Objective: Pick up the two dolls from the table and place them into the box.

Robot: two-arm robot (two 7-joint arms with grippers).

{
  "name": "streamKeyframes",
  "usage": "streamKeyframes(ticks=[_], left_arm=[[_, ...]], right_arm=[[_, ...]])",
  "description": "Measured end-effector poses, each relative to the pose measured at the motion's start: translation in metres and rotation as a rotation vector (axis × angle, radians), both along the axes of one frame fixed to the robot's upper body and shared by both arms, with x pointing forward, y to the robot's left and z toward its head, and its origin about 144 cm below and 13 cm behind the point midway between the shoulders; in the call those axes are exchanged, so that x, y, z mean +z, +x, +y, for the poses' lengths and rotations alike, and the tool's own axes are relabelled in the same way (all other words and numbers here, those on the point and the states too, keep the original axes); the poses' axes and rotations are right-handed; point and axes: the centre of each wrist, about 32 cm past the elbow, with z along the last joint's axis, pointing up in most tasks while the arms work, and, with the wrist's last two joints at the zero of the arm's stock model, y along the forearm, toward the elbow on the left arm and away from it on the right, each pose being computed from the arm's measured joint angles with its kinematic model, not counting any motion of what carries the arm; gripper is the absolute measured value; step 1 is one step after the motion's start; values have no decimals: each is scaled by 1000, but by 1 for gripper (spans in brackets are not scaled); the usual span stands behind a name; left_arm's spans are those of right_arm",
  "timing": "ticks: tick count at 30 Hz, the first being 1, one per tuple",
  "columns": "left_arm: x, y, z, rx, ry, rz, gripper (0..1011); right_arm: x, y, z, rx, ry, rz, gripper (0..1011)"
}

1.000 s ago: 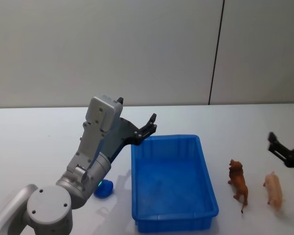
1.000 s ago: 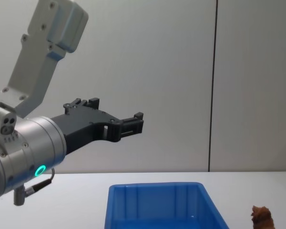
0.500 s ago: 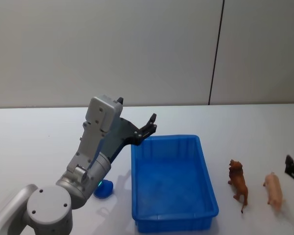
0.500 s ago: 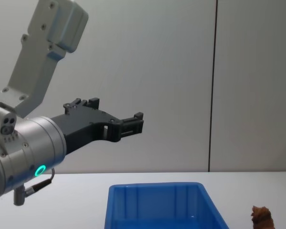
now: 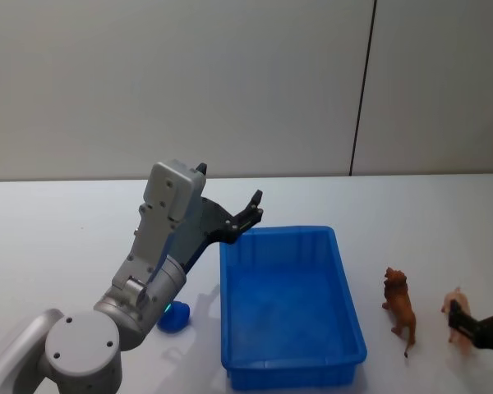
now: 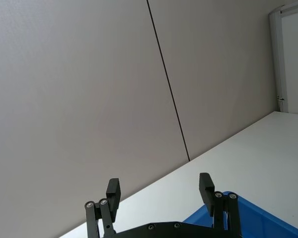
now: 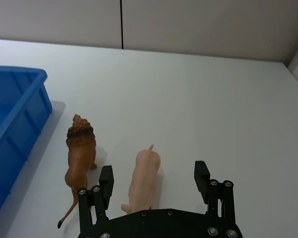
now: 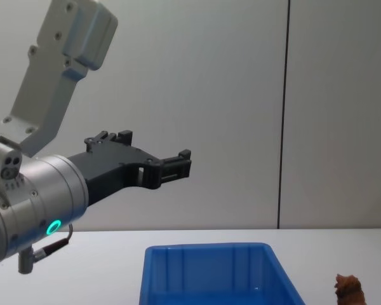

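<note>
Broadly, the white table (image 5: 66, 222) carries everything, with the blue box (image 5: 281, 231) sitting open-topped near its middle and nothing lying in it. Left of the box, the left gripper (image 5: 255, 207) hangs raised in the air over the box's far left corner, its fingers spread wide and holding nothing. At the table's right side, the right gripper (image 7: 154, 176) is low over the pink doll (image 7: 143, 186), fingers parted with one on each side of it and a gap showing between them and the toy. Both dolls stand on the table outside the box: the brown doll (image 7: 79, 158) is nearer the box's right wall, and the pink doll is just beside it, farther right.
</note>
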Motion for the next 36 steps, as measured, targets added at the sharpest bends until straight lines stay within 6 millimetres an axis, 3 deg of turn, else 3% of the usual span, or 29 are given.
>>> streamKeyframes(ticks=[21,36], left_arm=[[0,0,0,0,0,0,1004],[0,0,0,0,0,0,1003]], right_arm=[[-20,28,42,-74,-22,86,1001],[-26,39,57,-150,-33,79,1001]])
